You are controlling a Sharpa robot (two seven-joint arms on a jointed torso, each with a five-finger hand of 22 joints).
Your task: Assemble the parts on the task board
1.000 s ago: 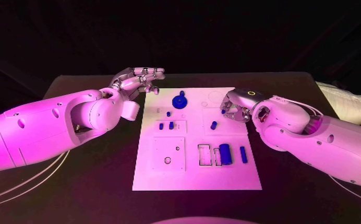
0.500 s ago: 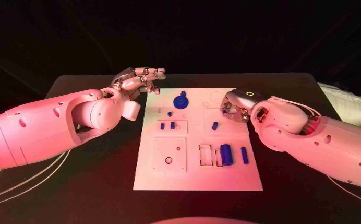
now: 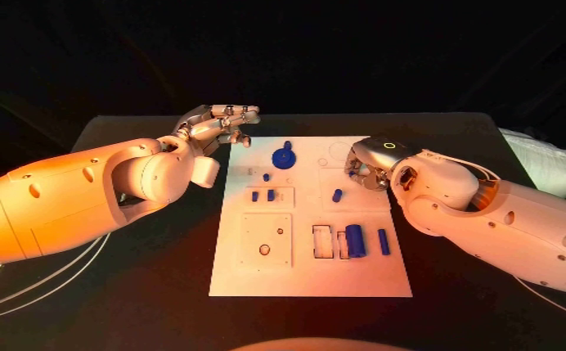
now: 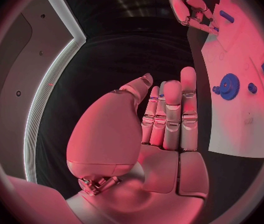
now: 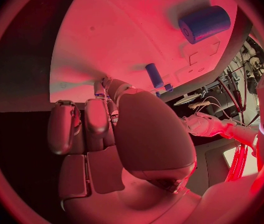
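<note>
Black surface: your right hand, fingers curled, holds the peg; left hand empty, fingers straight.

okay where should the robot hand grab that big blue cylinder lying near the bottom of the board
Grip the cylinder across its round sides at mid-length, coming straight down from above. It lies flat on the board, long axis running toward and away from the robot. A thinner blue bar lies close on its right and a slot on its left, so a narrow pinch looks safest.
</note>
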